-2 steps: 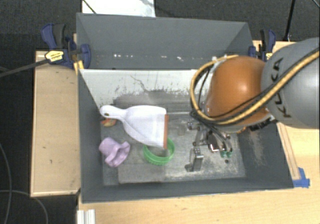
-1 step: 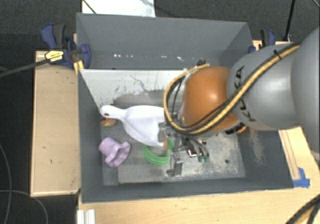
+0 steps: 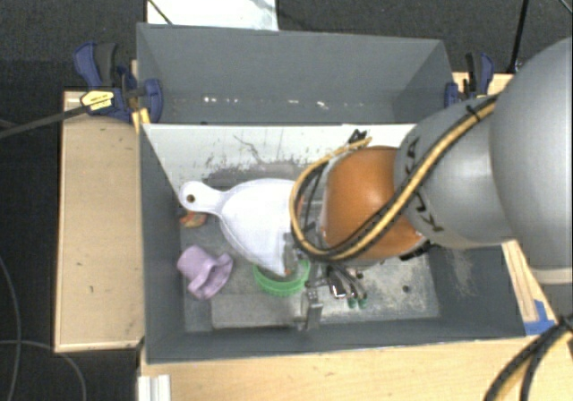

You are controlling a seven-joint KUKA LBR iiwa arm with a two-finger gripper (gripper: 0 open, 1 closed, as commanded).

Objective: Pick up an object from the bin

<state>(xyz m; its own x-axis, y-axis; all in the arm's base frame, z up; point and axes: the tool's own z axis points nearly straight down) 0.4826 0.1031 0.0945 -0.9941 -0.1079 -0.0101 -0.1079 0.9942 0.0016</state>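
My gripper point(image 3: 308, 308) hangs below the orange wrist cover, low over the bin floor near the front middle. Just to its left lies a green ring point(image 3: 276, 283), partly tucked under a white funnel-shaped scoop point(image 3: 249, 216) whose handle points to the left. A purple curled plastic piece point(image 3: 206, 271) lies further left on the floor. A small brown thing point(image 3: 192, 220) sits by the scoop's handle end. Nothing shows in the gripper's grasp.
The arm and its orange cover with looped cables hide the right half of the bin floor. The bin's front wall is close below the gripper. Bare floor shows at the front right.
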